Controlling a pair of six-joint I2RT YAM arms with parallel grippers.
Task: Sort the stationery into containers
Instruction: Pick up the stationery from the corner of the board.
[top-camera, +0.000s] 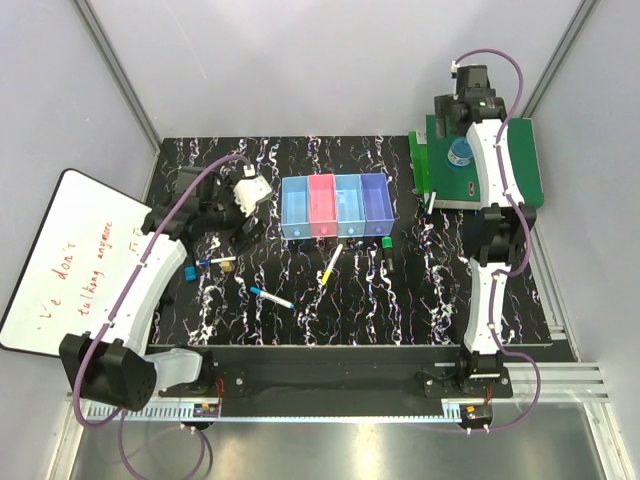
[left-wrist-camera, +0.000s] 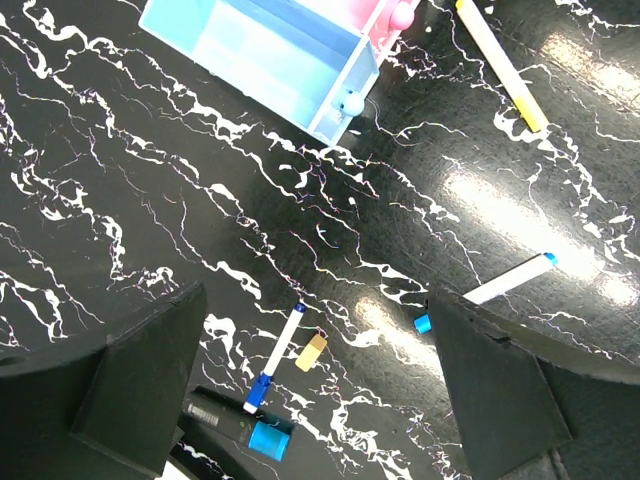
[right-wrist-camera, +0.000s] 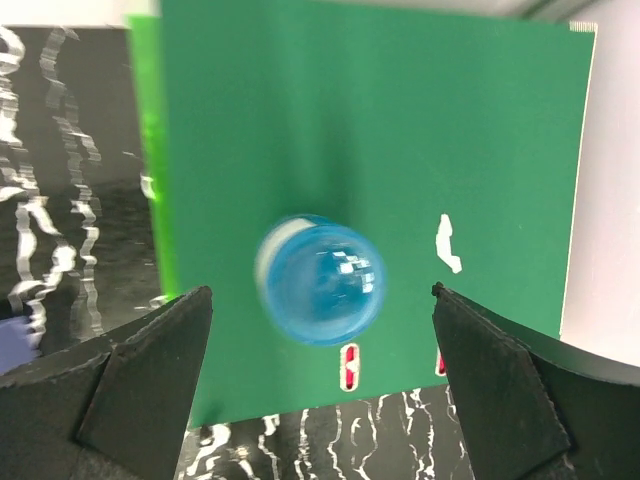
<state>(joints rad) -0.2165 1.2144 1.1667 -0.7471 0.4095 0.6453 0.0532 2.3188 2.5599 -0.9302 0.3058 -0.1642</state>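
We see the round blue object (right-wrist-camera: 320, 280) standing on the green folder (right-wrist-camera: 400, 120) at the far right of the table (top-camera: 420, 290). It is a see-through blue dome with a pale rim, a little blurred in the wrist view. The right gripper (right-wrist-camera: 320, 293) hangs over it with its jaws spread wide, one finger on each side and neither touching it

The bins (top-camera: 337, 207) sit in a joined row at the far middle of the table: light blue, pink, light blue and purple from left to right. Just near of them the yellow-and-white pen (top-camera: 331, 265) lies slanted. The green-capped dark marker (top-camera: 386, 245) lies to its right, close to the purple bin. The blue-capped white marker (top-camera: 272, 297) lies nearer and further left

The left gripper (left-wrist-camera: 318, 295) hovers over the table left of the bins, jaws wide apart and gripping nothing. Under it we find a small blue-and-white pen (left-wrist-camera: 275, 360), a small tan piece (left-wrist-camera: 312, 352) just beside that pen, and a dark marker with a bright blue cap (left-wrist-camera: 240, 425) a little nearer. A whiteboard (top-camera: 70, 260) with red writing lies at the left edge
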